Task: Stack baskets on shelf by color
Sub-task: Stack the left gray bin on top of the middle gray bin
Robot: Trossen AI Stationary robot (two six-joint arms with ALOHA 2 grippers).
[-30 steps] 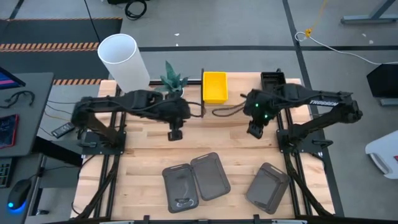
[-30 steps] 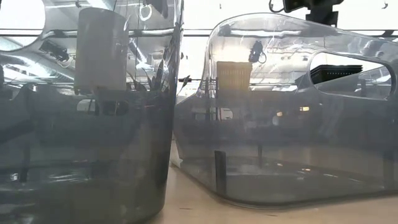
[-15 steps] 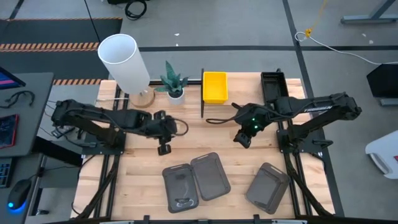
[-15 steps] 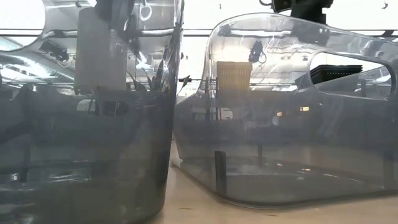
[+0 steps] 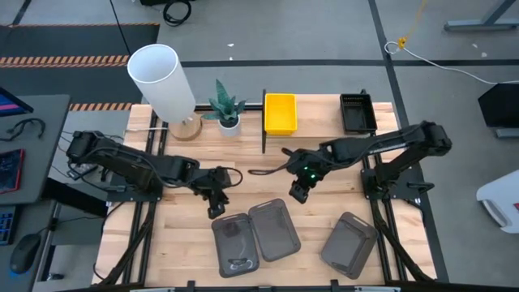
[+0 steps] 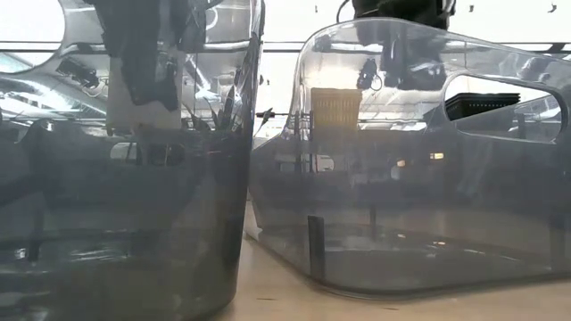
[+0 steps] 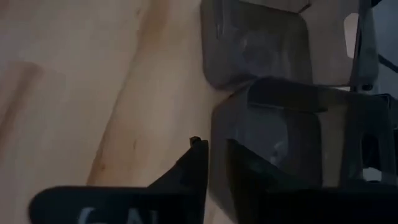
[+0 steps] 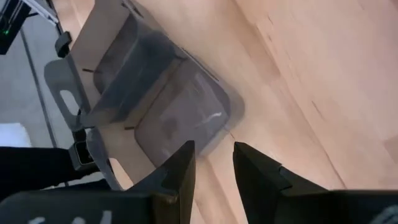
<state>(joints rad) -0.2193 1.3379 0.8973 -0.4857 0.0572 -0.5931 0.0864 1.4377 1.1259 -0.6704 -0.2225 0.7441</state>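
Three smooth dark grey baskets stand on the table near its near edge: left [image 5: 236,243], middle [image 5: 276,229], right [image 5: 350,243]. They fill the low view [image 6: 125,187] [image 6: 410,169]. A yellow basket [image 5: 280,113] and a black mesh basket [image 5: 357,112] sit on the shelf [image 5: 320,122] at the far edge. My left gripper [image 5: 215,208] [image 7: 216,168] hovers by the left grey basket's far corner [image 7: 267,143], fingers a narrow gap apart. My right gripper [image 5: 298,193] [image 8: 211,165], open, hovers just beyond the middle grey basket [image 8: 183,118].
A white cylindrical lamp [image 5: 162,77] and a small potted plant [image 5: 227,105] stand at the far left of the table. The shelf's black post [image 5: 264,122] rises beside the yellow basket. Bare wood lies between the shelf and the grey baskets.
Both grippers have travelled from beside the shelf toward the table's near edge and come down toward the grey baskets. The left one went to the left basket's far corner. The right one also moved toward the table's left, ending by the middle basket. The baskets have stayed put.
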